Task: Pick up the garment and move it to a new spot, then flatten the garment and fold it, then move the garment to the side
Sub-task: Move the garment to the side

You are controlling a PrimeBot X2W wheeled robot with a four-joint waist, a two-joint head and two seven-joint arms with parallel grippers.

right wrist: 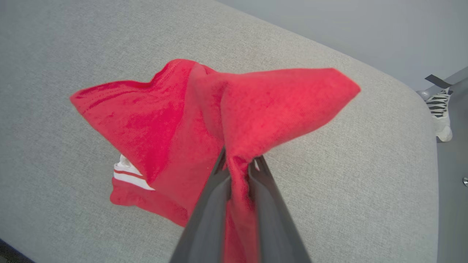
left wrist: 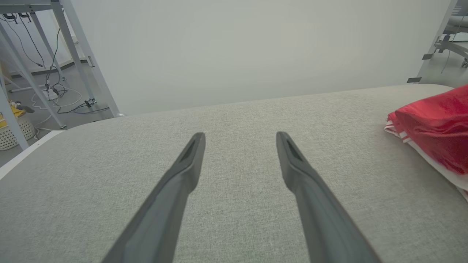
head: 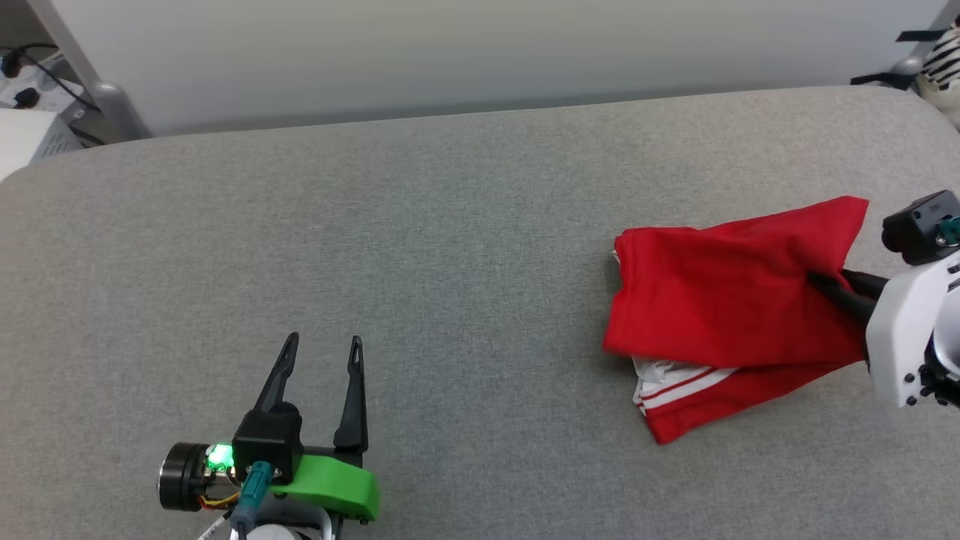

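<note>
right claw (right wrist: 239, 164) pinching red garment (right wrist: 175, 124)

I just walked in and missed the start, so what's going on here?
The robot's right gripper is shut on a pinch of the red garment, which lies roughly folded at the right of the grey table. The left gripper is open over bare table, apart from the garment.

The red shirt (head: 720, 292), loosely folded with white striped trim showing at its edge, is pinched between the right fingers (right wrist: 206, 219), one corner raised.
</note>
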